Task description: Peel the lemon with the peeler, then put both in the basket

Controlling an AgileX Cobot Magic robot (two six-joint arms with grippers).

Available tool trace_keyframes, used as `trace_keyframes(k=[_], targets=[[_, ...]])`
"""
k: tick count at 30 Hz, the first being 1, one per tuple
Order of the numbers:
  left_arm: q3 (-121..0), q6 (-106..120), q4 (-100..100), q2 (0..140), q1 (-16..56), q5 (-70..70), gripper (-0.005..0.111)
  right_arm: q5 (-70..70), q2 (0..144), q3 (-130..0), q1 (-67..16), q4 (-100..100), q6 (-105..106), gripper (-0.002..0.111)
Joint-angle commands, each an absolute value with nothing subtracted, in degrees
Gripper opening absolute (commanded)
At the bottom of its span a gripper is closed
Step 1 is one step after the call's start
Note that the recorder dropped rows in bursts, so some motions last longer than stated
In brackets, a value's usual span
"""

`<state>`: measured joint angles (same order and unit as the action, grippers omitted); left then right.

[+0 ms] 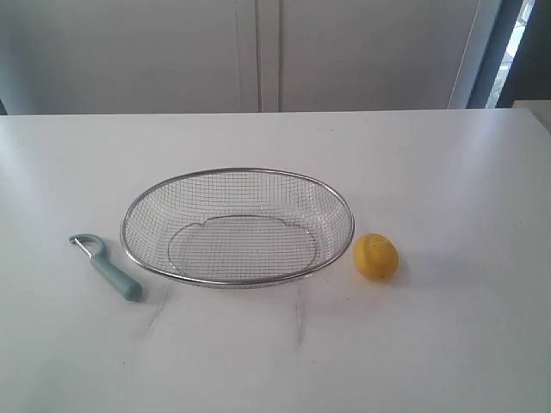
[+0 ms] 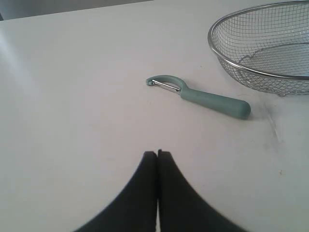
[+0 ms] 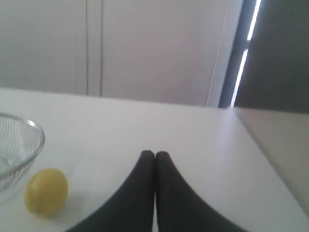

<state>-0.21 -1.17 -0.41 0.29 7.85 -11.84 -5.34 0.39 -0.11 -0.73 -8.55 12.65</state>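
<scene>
The wire-mesh basket [image 1: 238, 175] sits empty at the middle of the white table. The yellow lemon [image 1: 376, 256] rests on the table just right of it, close to the rim. Left of the basket lies the teal-handled peeler [image 1: 106, 266], blade head pointing away from the basket. Neither arm shows in the exterior view. In the left wrist view my left gripper [image 2: 157, 153] is shut and empty, well short of the peeler [image 2: 200, 96]. In the right wrist view my right gripper [image 3: 155, 154] is shut and empty, with the lemon [image 3: 46, 191] off to its side beside the basket [image 3: 36, 140].
The white table [image 1: 448, 172] runs to a grey cabinet wall [image 1: 258, 52] at the back. A dark window frame [image 1: 495, 52] stands at the far right, and the table's right edge [image 3: 260, 150] shows in the right wrist view.
</scene>
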Motion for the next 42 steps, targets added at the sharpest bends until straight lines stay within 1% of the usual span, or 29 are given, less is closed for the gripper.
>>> trace_keyframes(k=[1,7,14,19,25,28,32,37,40,42], targets=[[0.00,-1.22,-0.98,0.00,8.13,-11.57,0.000,6.61,0.00,0.00,-1.07,-7.98,13.27,0.000],[0.00,-1.22,-0.98,0.00,8.13,-11.57,0.000,10.13,0.00,0.00,-1.07,-7.98,11.58,0.000],[0.00,-1.22,-0.98,0.00,8.13,-11.57,0.000,17.38,0.00,0.00,-1.07,-8.22,-3.10,0.000],[0.00,-1.22,-0.98,0.00,8.13,-11.57,0.000,23.91,0.00,0.00,-1.07,-9.88,-6.43,0.000],[0.00,-1.22,-0.98,0.00,8.13,-11.57,0.000,22.86,0.00,0.00,-1.07,-18.67,-7.18,0.000],[0.00,-1.22,-0.98,0.00,8.13,-11.57,0.000,22.86,0.00,0.00,-1.07,-18.84,-14.20,0.000],[0.00,-1.22,-0.98,0.00,8.13,-11.57,0.000,23.27,0.00,0.00,-1.07,-18.84,-28.59,0.000],[0.00,-1.22,-0.98,0.00,8.13,-11.57,0.000,22.95,0.00,0.00,-1.07,-19.52,-35.77,0.000],[0.00,-1.22,-0.98,0.00,8.13,-11.57,0.000,21.25,9.02,-4.62,-1.07,-19.13,-38.06,0.000],[0.00,-1.22,-0.98,0.00,8.13,-11.57,0.000,17.78,16.62,-10.23,-1.17,-11.86,-39.72,0.000]])
